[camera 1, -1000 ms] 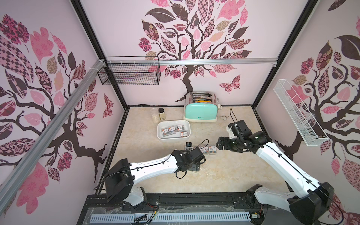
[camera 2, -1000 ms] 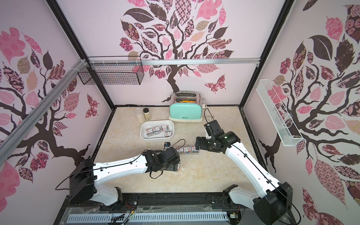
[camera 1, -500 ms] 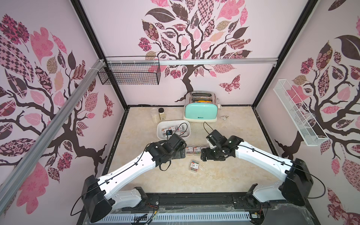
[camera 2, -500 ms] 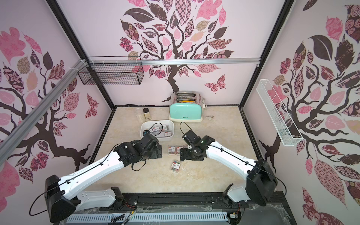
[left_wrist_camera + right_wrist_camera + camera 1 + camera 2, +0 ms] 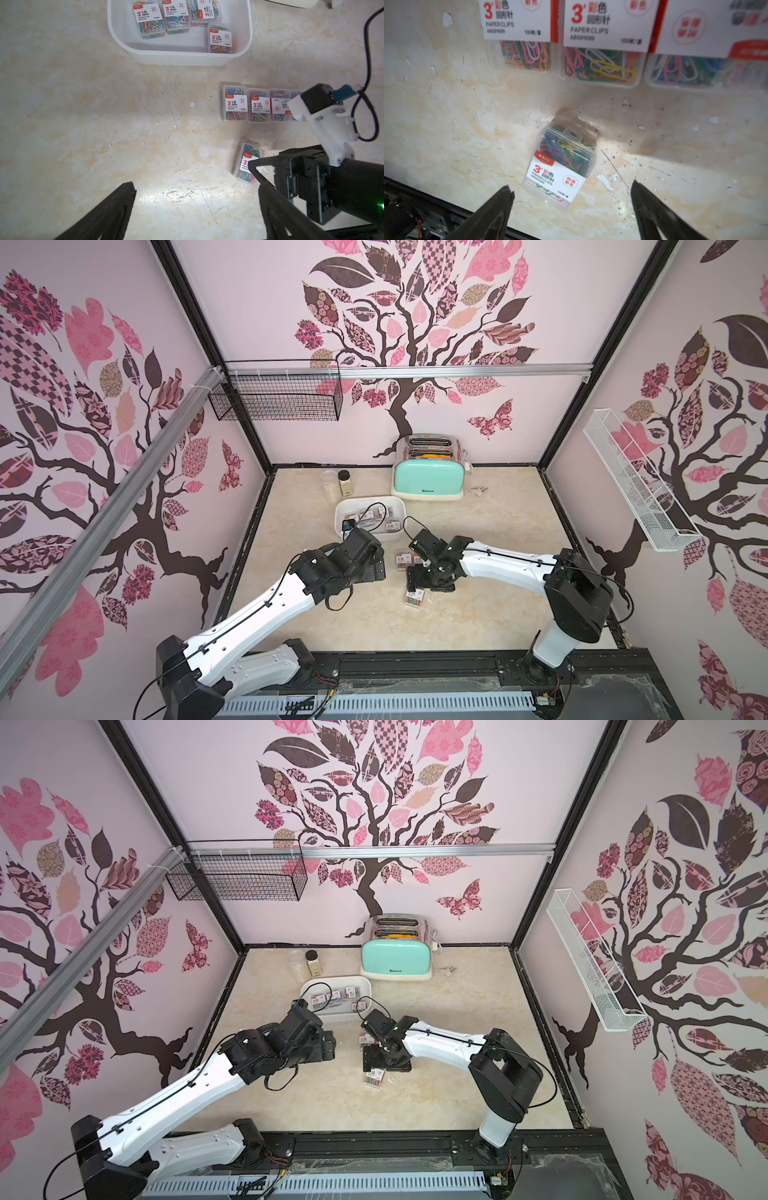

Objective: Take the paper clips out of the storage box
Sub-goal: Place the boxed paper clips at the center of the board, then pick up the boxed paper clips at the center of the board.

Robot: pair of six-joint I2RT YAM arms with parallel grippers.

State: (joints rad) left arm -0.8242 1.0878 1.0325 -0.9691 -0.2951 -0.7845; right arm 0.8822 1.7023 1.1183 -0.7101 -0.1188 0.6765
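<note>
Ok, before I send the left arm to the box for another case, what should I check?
1. Left gripper open and empty: ok.
2. Storage box emptied: not ok, at least four cases lie in it.
3. Right gripper open, holding nothing: ok.
4. Loose case set down on the table: ok, askew, apart from the row of cases.
5. Right arm off the left gripper's line to the box: ok, probably; it sits to one side.
6. Further cases hidden beneath those in the box: cannot tell.
</note>
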